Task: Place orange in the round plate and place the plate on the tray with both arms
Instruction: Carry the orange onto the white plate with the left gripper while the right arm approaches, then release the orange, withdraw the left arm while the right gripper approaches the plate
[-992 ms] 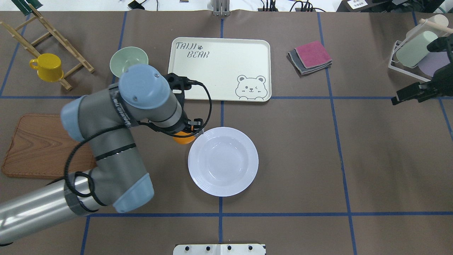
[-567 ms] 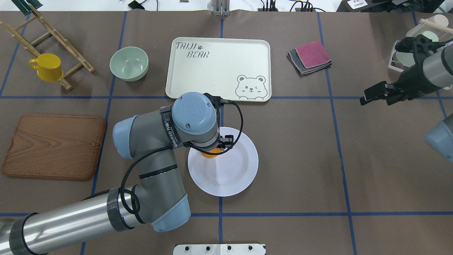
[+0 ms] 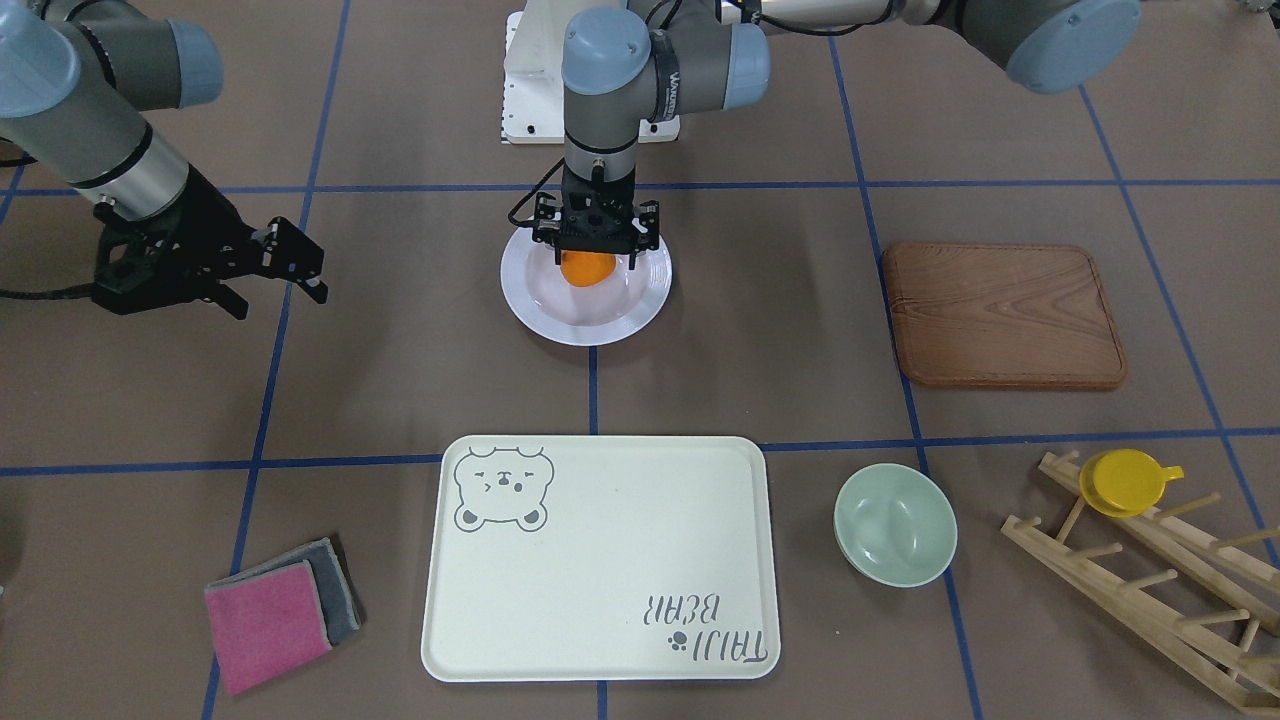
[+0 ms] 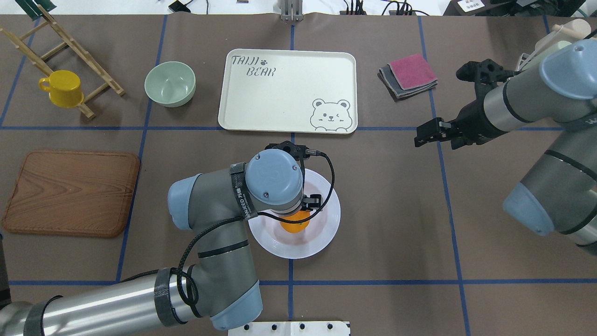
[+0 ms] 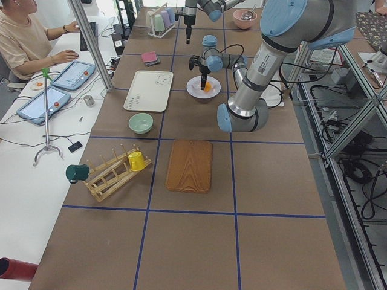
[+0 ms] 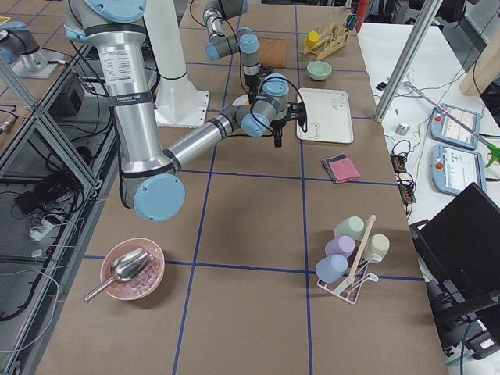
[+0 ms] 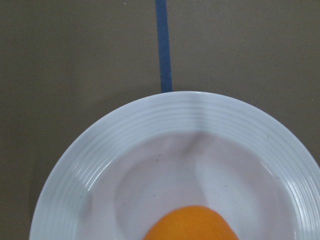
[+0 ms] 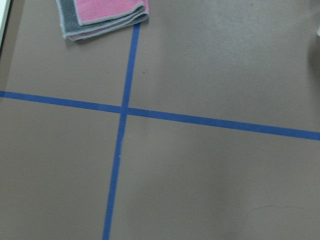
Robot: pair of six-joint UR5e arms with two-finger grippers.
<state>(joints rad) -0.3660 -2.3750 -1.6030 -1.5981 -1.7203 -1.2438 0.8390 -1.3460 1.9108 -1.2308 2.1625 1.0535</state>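
Observation:
The orange (image 3: 587, 268) (image 4: 294, 223) (image 7: 189, 223) sits low in the sunken centre of the round plate (image 3: 640, 305) (image 4: 326, 224) (image 7: 100, 165), on the side nearer the robot's base. My left gripper (image 3: 590, 250) points straight down and is open just above the orange; in the overhead view its wrist hides most of it. My right gripper (image 3: 315, 275) (image 4: 419, 137) hovers open and empty over bare table, well to the plate's right in the overhead view. The tray (image 3: 600, 560) (image 4: 289, 88) lies empty beyond the plate.
A pale green bowl (image 4: 170, 84), a yellow cup (image 4: 63, 88) on a wooden rack (image 4: 70, 46) and a wooden board (image 4: 70, 191) lie on my left. Folded pink and grey cloths (image 4: 410, 74) (image 8: 100, 17) sit right of the tray. A person (image 5: 27, 42) sits at the table's side.
My left arm has carried the orange from beside the plate's left rim to over its centre and lowered it. My right arm has swung in from the right edge toward the middle.

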